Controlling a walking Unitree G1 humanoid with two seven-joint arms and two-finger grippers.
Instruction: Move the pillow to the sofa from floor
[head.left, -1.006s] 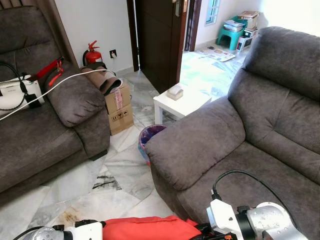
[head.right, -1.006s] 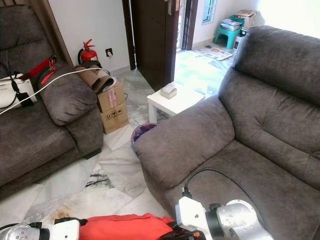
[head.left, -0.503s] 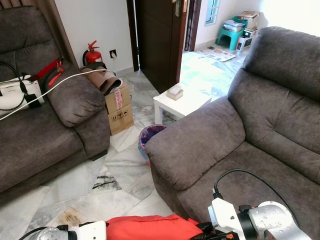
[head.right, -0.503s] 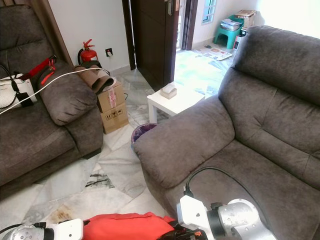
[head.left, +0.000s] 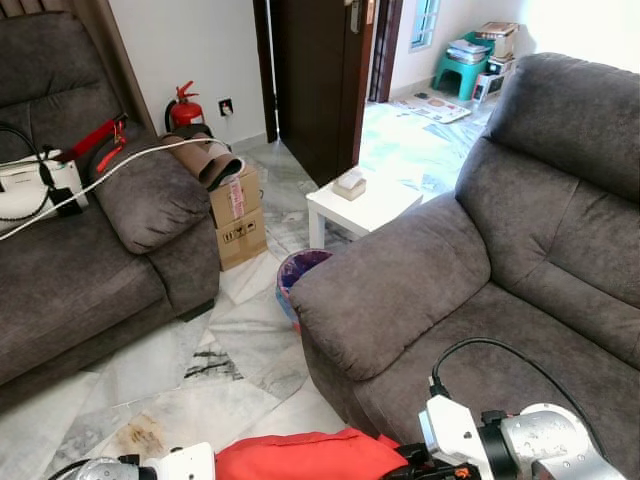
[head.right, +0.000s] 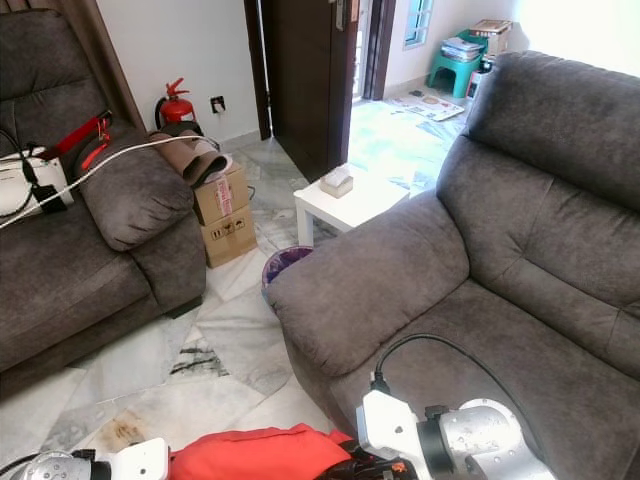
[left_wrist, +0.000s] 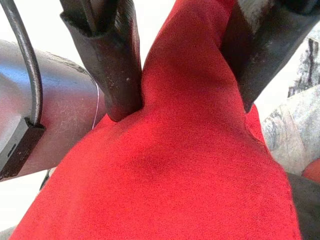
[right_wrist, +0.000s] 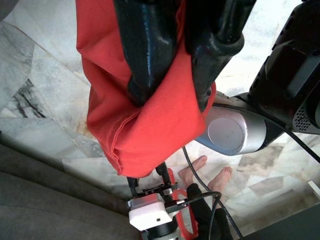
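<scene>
Head views: the red pillow (head.left: 305, 456) lies along the lower edge of the scene, held up between the two silver arms, above the marble floor (head.left: 240, 340) and just beside the front of the grey sofa (head.left: 480, 280) on the robot's right. A second grey sofa (head.left: 80, 250) stands at the left, with cardboard boxes (head.left: 238, 215) and a fire extinguisher (head.left: 183, 110) beyond it; a white side table (head.left: 362, 205) and a purple bin (head.left: 300, 270) sit between the sofas.

Left wrist view: the left gripper (left_wrist: 182, 75) has its two black fingers (left_wrist: 112, 65) pressed in on a fold of the pillow's red fabric, which bunches up between them.

Right wrist view: the right gripper (right_wrist: 172, 85) pinches the pillow's other end, the cloth hanging below the fingers (right_wrist: 150, 50) over the floor; a person's bare feet (right_wrist: 207, 172) stand on the tiles
</scene>
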